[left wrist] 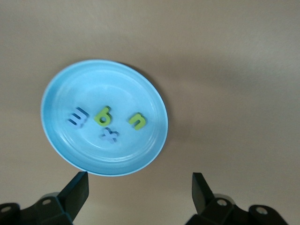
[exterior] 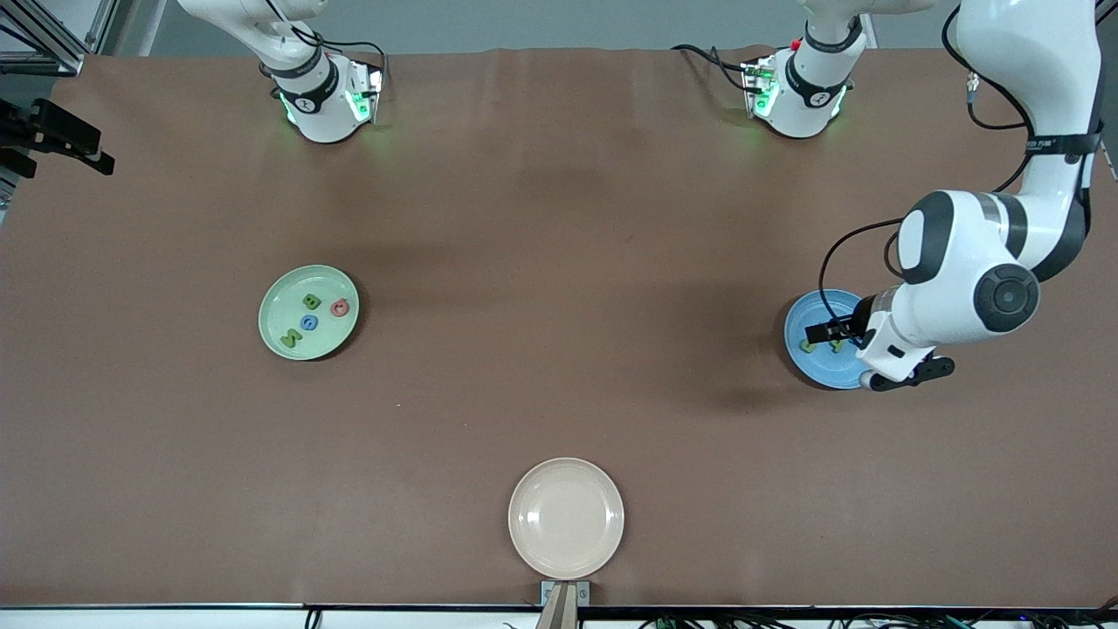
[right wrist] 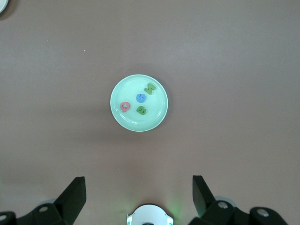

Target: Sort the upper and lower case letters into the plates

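Right wrist view: pale green plate [right wrist: 139, 123] on the brown table [right wrist: 234, 56], four toy letters in it, all apart. Green M [right wrist: 150, 88] by the rim, blue G [right wrist: 141, 98] mid-plate, green B [right wrist: 141, 110] beside it, pink-red Q [right wrist: 125, 106]. Right gripper [right wrist: 139, 199] high over the table, fingers [right wrist: 75, 194] spread wide, holding nothing. Cream plate [right wrist: 2, 4] edge at a corner.

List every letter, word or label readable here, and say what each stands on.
"B", "G", "M": toy letters in the green plate; the pink one reads uncertainly.
"b", "n", "x": toy letters in the blue plate; the fourth, pale blue, is unclear.
Arm markings: too small to read.
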Tool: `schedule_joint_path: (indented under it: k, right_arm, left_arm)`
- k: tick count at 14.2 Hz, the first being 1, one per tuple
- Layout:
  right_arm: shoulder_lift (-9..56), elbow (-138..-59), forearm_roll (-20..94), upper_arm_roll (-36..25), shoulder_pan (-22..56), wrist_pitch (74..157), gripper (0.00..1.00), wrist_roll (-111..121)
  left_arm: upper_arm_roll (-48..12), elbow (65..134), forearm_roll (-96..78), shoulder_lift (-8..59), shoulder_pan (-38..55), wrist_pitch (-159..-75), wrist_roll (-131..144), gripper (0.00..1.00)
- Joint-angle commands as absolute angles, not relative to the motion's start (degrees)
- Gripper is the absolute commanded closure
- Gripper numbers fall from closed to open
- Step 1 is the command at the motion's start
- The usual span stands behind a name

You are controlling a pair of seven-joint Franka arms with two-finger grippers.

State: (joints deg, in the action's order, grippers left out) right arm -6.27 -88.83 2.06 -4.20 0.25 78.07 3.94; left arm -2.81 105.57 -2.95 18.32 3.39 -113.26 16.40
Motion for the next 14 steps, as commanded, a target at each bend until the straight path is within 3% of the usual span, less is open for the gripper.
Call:
schedule_joint_path:
  k: [1, 9, 14]
  right_arm:
    - [-7.03, -89.21, 1.58, -1.41, -2.19, 77.61, 0.00, 3.25]
    - [-7.03, -89.12, 1.23, -1.58, -2.29, 77.52, 0.00, 4.13]
    - [-7.03, -87.81, 0.97, -1.49, -2.02, 77.26, 0.00, 4.92]
  left_arm:
    - [-2.63, 106.96, -4.04, 10.66, -0.42, -111.71, 11.09, 0.03]
    - [-2.72, 105.13, -2.99, -3.15, -0.79, -104.16, 7.56, 0.01]
    - [-2.72, 95.38, -2.99, -2.90, -0.79, -94.05, 7.65, 0.00]
